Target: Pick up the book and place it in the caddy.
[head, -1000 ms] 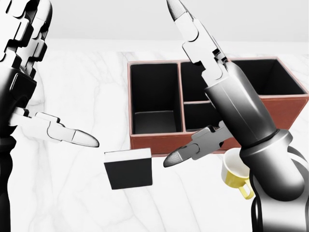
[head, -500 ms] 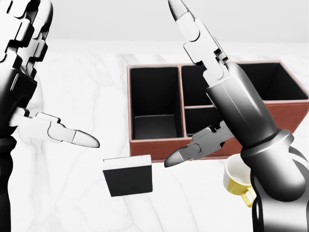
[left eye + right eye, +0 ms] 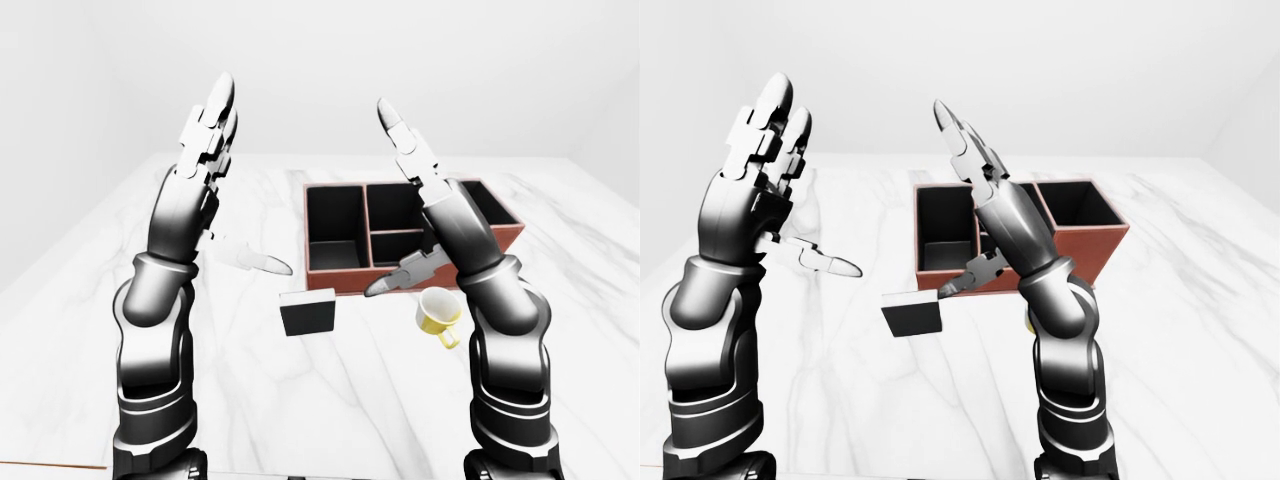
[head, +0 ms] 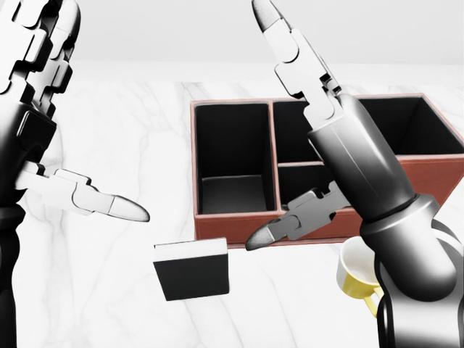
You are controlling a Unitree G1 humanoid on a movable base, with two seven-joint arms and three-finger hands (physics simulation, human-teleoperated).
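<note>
View shifted slightly, book [image 4: 191, 270] below caddy [image 4: 232, 225], both hands [image 3: 205, 190] [image 3: 425, 215] spread open, empty

Both arms are rising from the bottom of the left-eye view, forearms standing nearly upright and well apart. The left hand [image 3: 205, 150] is pointing its long fingers [image 3: 218, 108] upward, its thumb [image 3: 262, 262] jutting toward the right. The right hand [image 3: 415, 170] is mirroring it, fingers spread open and angled up-left, thumb [image 3: 398, 281] reaching left. Neither hand is holding anything.
</note>
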